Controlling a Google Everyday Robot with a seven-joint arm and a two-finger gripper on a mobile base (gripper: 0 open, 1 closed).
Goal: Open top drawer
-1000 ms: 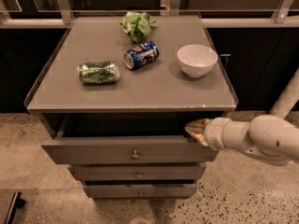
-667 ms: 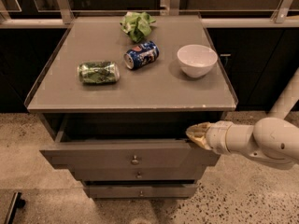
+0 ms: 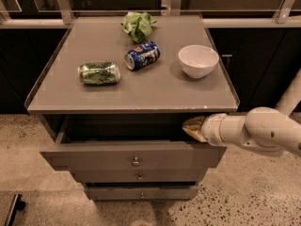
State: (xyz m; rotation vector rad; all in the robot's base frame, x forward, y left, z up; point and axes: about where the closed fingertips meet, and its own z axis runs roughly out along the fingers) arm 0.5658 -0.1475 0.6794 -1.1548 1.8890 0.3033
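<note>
Reaching under the counter at four o'clock, my tool meets the upper right edge of the top drawer, partly out at six o'clock, apparently to pull by the lip, not the knob; spread or pressed, I cannot tell.

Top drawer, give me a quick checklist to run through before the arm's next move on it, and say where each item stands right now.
1. Top drawer pulled out: ok, its front stands forward with a dark gap behind it.
2. Pincer at the drawer: ok, at the right end of the front's top edge, under the tabletop.
3. Pincer's hold on the drawer: cannot tell.
4. Knob free: ok, nothing touches it.
5. Green can, blue can and white bowl back from the tabletop's front edge: ok.
6. Drawer's inside free of things: cannot tell, too dark.
</note>
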